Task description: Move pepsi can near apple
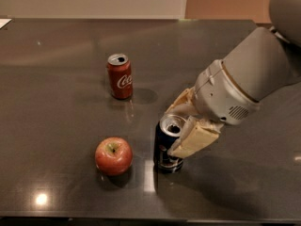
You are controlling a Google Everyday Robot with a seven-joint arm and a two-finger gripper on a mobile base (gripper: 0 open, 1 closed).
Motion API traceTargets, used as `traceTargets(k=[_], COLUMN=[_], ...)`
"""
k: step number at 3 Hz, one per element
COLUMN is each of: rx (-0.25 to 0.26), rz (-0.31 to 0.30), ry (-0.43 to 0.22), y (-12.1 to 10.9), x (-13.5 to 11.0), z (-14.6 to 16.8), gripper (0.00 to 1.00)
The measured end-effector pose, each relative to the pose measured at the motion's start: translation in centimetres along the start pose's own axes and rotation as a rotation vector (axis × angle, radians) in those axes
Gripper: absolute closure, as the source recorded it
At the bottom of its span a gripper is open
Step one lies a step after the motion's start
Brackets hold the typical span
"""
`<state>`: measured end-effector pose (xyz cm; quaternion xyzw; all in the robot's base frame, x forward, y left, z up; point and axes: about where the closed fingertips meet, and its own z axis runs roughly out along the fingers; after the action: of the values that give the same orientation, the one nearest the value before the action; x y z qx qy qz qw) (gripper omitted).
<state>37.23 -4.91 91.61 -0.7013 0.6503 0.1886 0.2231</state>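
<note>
The pepsi can [165,150] is dark navy with a silver open top and stands upright on the dark table [56,69]. My gripper [184,126] comes in from the right and is shut on the can, with one cream finger [194,138] on its near right side and the other behind it. The red apple [113,155] with a yellowish stem patch lies on the table just left of the can, a short gap between them.
A red Coca-Cola can [120,76] stands upright farther back, left of centre. My grey arm [254,74] fills the right side. The table's front edge runs along the bottom of the view.
</note>
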Motion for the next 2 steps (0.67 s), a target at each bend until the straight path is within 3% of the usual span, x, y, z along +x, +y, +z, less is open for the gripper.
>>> traceTargets(k=[1,2], rx=[-0.034,-0.047], rz=[-0.037,-0.056], ry=[0.009,0.016], y=[1.5,2.2], x=[-1.0,-1.5], z=[1.7,2.8], gripper=[1.00,0.85])
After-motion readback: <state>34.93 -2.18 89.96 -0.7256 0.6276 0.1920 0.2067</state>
